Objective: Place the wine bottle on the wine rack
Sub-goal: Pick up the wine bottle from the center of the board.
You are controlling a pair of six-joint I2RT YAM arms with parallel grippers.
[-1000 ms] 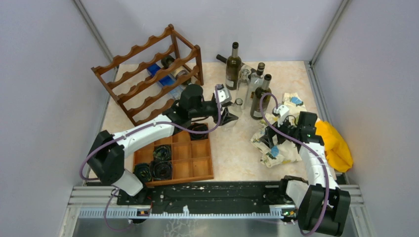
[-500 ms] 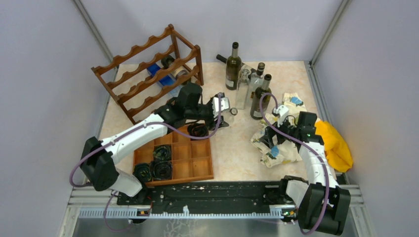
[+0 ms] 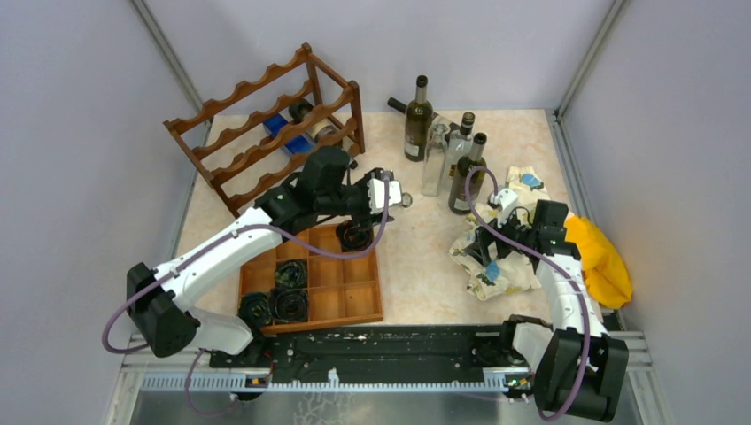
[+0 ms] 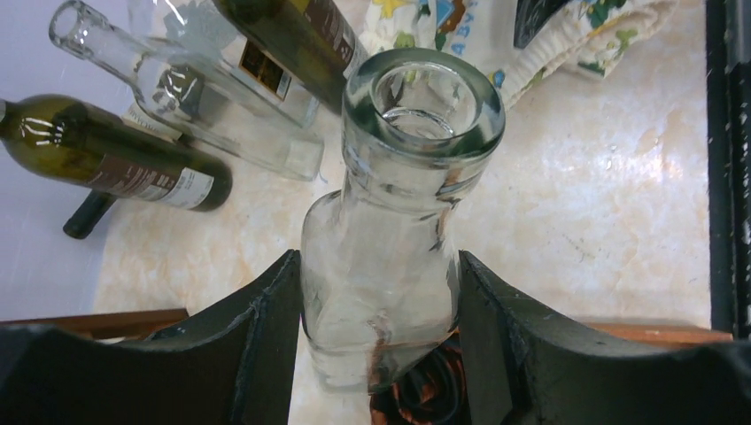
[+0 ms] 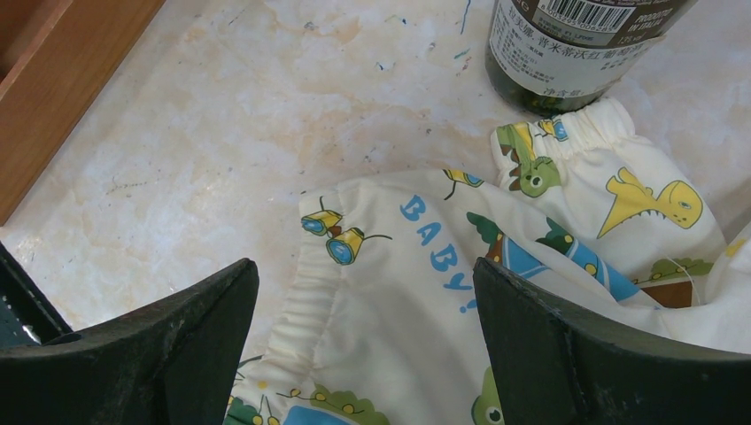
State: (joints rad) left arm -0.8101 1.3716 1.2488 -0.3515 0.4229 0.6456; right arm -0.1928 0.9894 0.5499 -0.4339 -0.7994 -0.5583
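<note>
clear bottle [image 3: 406,200] mostly hidden, dark bottle [image 5: 576,53] top cropped

Lab cell: grey partition walls [image 3: 71,133], aluminium rail [image 3: 398,382]

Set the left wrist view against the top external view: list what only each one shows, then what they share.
Only the left wrist: the clear bottle close up, open-mouthed, gripped in the left tool.
Only the top external: most of the wine rack, most of the compartment tray, the right tool open over the printed cloth, and the yellow cloth.
Both: that bottle, the standing bottles, the printed cloth and the marbled table.
</note>
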